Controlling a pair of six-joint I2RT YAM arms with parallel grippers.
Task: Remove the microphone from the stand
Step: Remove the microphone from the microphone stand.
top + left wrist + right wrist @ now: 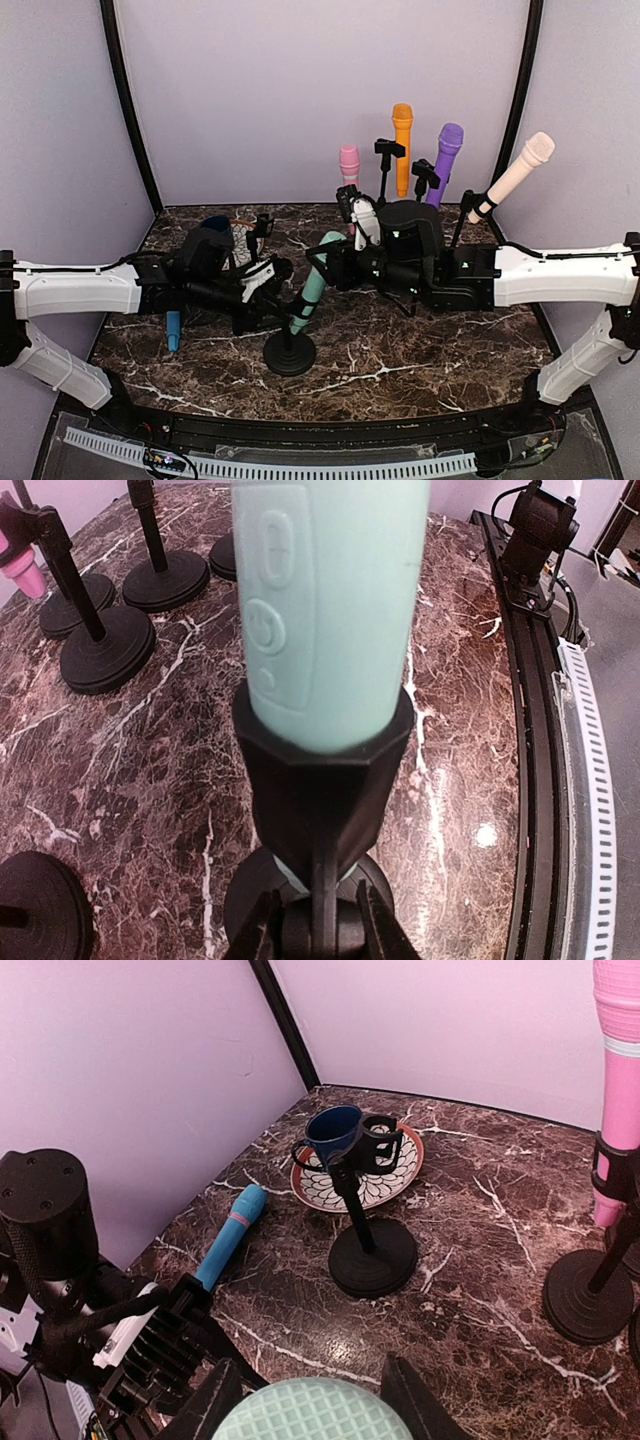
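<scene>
A mint-green microphone (pixel 316 285) leans in the black clip (pixel 322 790) of a stand (pixel 290 354) at the table's middle. My left gripper (pixel 318 925) is shut on the stand's thin stem just under the clip, one finger (pixel 262 925) on each side of it. My right gripper (pixel 312 1405) is shut on the microphone's mesh head (pixel 310 1415), its fingers (pixel 415 1400) pressed against both sides. In the top view both grippers meet at the microphone, the left gripper (pixel 275 275) low and the right gripper (pixel 335 262) at the top.
A blue microphone (pixel 230 1235) lies on the marble at the left. A patterned plate (pixel 400 1175) with a blue cup (pixel 333 1130) sits behind an empty stand (pixel 372 1250). Pink (pixel 349 163), orange (pixel 402 130), purple (pixel 447 150) and cream (pixel 520 170) microphones stand at the back.
</scene>
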